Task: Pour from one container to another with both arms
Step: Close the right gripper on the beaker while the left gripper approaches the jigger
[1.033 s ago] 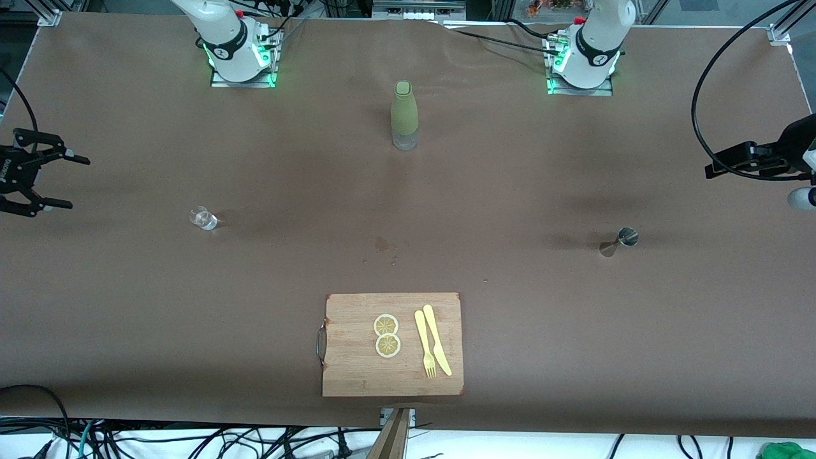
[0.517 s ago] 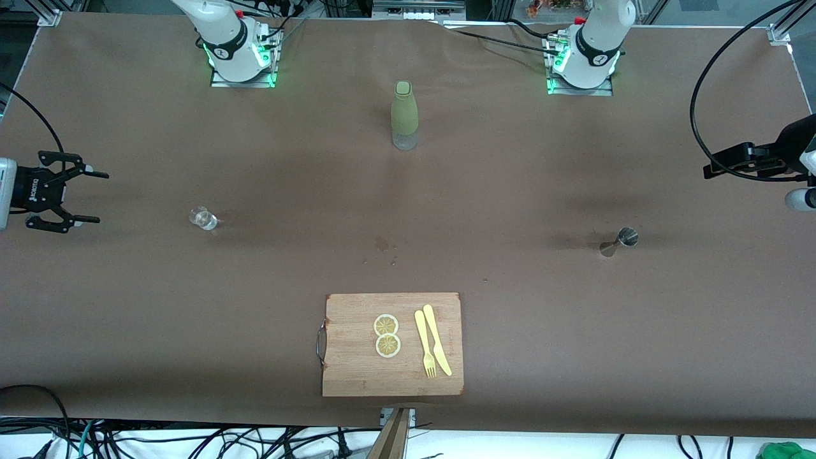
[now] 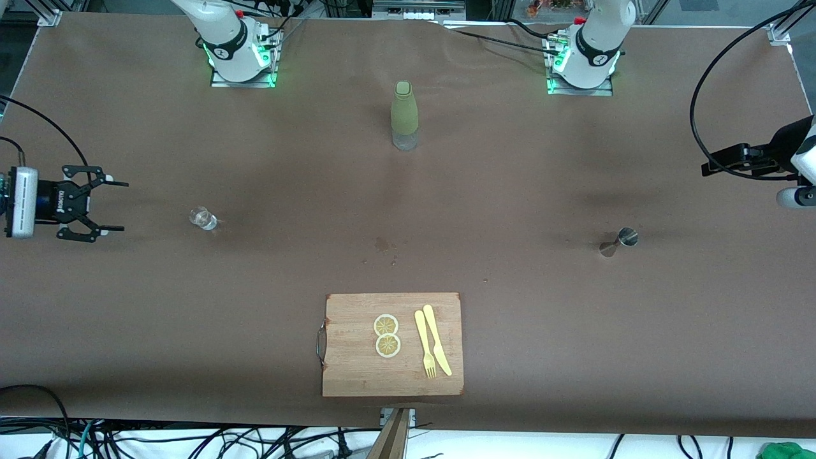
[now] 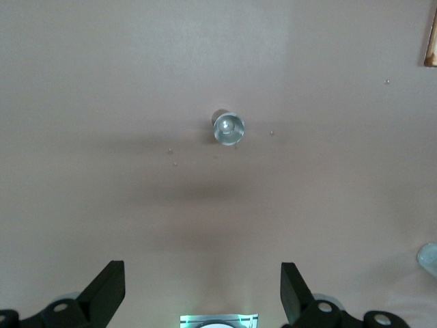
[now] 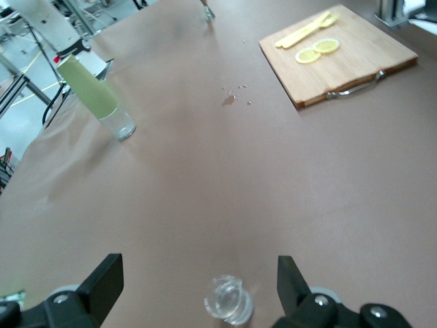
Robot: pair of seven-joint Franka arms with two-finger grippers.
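Observation:
The tiny clear glass cup (image 3: 203, 218) (image 5: 228, 298) stands upright toward the right arm's end of the table. My right gripper (image 3: 118, 206) (image 5: 198, 287) is open, level with the cup and a short way from it, nothing between its fingers. The steel jigger (image 3: 618, 241) (image 4: 228, 128) stands upright toward the left arm's end. My left gripper (image 3: 711, 169) (image 4: 201, 290) hangs open over the table's edge at that end, well apart from the jigger and holding nothing.
A tall olive-green bottle (image 3: 404, 115) (image 5: 95, 96) stands mid-table near the bases. A wooden cutting board (image 3: 440, 306) (image 5: 369, 55) with lemon slices (image 3: 387, 335), a yellow fork and a yellow knife lies near the front edge. A small wet stain (image 3: 382, 244) marks the middle.
My right gripper has travelled in from the table's end toward the glass cup. The left gripper has shifted only slightly. Cup and jigger have not moved.

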